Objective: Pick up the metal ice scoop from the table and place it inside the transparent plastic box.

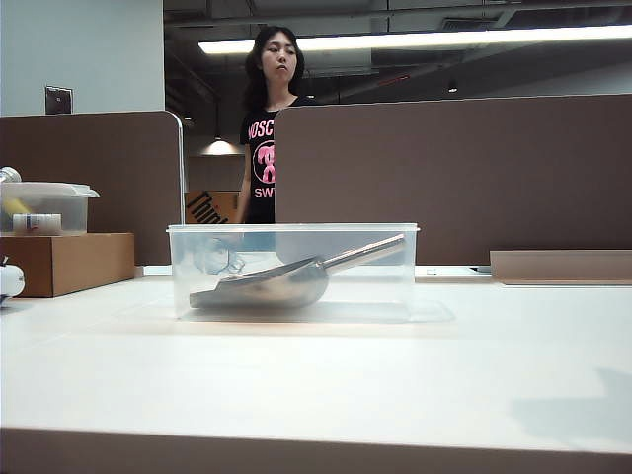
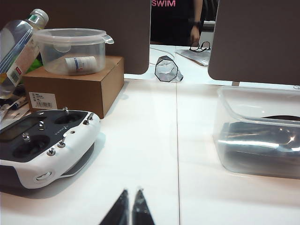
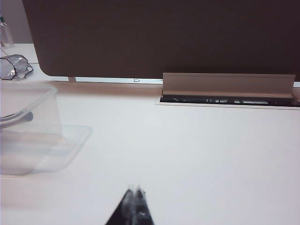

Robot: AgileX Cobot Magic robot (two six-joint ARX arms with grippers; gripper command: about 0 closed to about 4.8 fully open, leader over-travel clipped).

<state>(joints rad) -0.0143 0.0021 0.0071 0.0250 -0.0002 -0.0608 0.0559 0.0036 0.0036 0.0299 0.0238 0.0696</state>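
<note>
The metal ice scoop [image 1: 286, 279] lies inside the transparent plastic box [image 1: 292, 269] at the middle of the table [image 1: 326, 375], its handle slanting up toward the box's right rim. Through the box wall [image 2: 258, 140] the left wrist view shows the scoop's shiny bowl [image 2: 262, 140]. My left gripper [image 2: 132, 191] hangs over bare tabletop well short of the box, tips together, empty. My right gripper [image 3: 136, 188] is shut and empty too, over bare tabletop with the box [image 3: 28, 131] off to one side. Neither gripper shows in the exterior view.
A brown cardboard box [image 1: 64, 262] at the left carries a smaller clear lidded tub [image 1: 44, 207]. A white and black remote controller [image 2: 44, 143] lies near my left gripper, a bottle [image 2: 18, 47] behind it. A person [image 1: 269, 118] stands behind the brown partitions. A cable tray flap [image 3: 227, 86] is open at the table's back.
</note>
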